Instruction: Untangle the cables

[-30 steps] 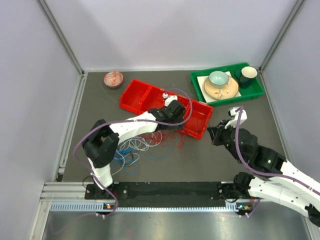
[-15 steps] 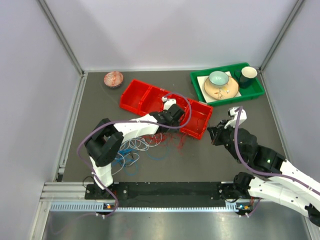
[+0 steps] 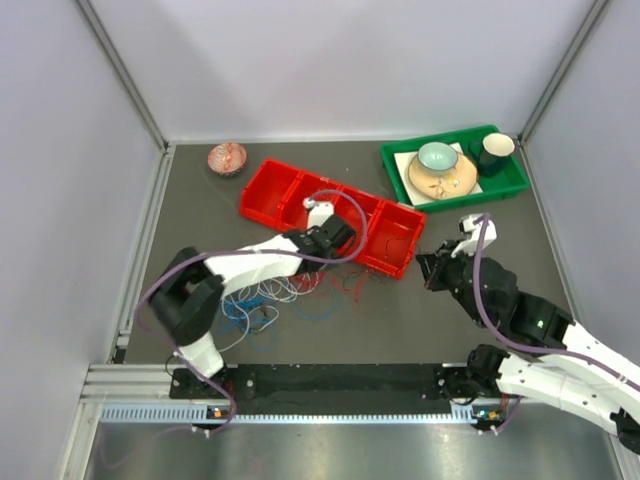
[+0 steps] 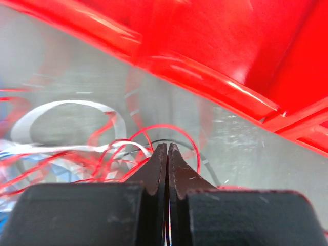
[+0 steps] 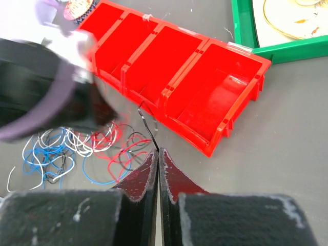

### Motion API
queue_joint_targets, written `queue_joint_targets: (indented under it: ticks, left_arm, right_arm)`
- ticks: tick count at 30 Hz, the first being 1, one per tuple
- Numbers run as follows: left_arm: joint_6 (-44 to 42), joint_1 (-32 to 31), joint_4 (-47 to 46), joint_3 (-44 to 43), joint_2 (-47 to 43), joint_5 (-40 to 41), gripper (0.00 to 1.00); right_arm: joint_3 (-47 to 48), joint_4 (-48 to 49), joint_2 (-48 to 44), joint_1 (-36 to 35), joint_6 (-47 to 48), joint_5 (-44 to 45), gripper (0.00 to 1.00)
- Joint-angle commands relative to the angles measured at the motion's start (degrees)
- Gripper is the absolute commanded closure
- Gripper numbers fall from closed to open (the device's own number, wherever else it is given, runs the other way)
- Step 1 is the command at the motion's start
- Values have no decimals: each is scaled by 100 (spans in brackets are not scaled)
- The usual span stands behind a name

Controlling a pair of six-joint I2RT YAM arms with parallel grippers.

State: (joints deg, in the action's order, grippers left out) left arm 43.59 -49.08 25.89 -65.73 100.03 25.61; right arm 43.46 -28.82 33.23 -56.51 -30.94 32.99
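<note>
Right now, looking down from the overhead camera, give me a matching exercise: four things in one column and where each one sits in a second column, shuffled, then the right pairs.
Things
1. red tray
2. green tray
3. cables
4. pink bowl

Places
A. far right corner
B. far left corner, on its own
C. middle of the view, set at a slant
D. lying loose on the near side of the red tray

Pairs: 1-C, 2-A, 3-D, 4-B
</note>
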Motion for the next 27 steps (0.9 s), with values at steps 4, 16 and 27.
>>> queue_joint_targets:
  ticks: [4,16,27]
  left_arm:
    - [-448,1188,504,684,-2609,165,100]
    - [-844,3403,1383,1353,-4017,304,100]
    - [-1564,4845,1560,1212,-4044,235,100]
  right_arm:
    - [495,34,-81,-53,132,76,100]
    - [2622,210,184,-53,1009,568,100]
    - [2791,316,-458,-53,1819,1877,100]
